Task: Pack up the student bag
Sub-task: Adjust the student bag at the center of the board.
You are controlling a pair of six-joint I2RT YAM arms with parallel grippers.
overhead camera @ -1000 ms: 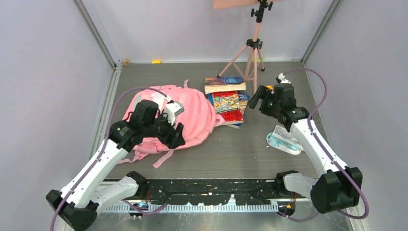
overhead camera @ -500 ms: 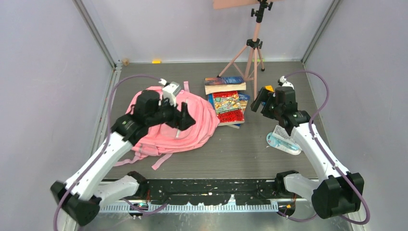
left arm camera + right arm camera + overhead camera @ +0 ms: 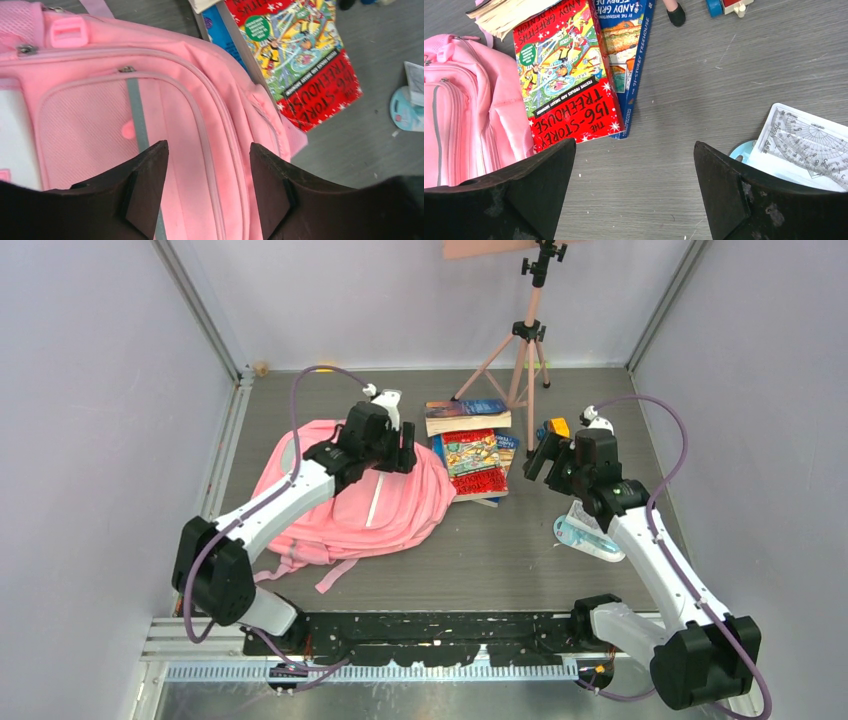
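Well, the student bag (image 3: 350, 510) lies flat on its back on the grey table (image 3: 480, 560), out at about nine o'clock from the table's middle, front pockets up and straps trailing towards the arms. Every zip I can see looks drawn shut, so I'd say packing proper hasn't begun and the step in hand is getting the bag open. The left gripper (image 3: 207, 165) hovers over the bag's front panel, its claw parted to a middling width with nothing between the fingers, only pink fabric below. A small metal zip pull (image 3: 126, 69) sits at twelve o'clock from it on the pocket seam. Hard against the bag's three o'clock side lies a red storybook (image 3: 472, 462) on top of a blue book (image 3: 624, 50), with a thick paperback (image 3: 467, 416) beyond them. The right gripper (image 3: 634, 175) hangs above bare table at the books' four o'clock, claw spread wide and empty, a clear geometry set (image 3: 804, 145) off to its three o'clock. Next, I reckon, the left claw must narrow onto a pull while something steadies the soft fabric.
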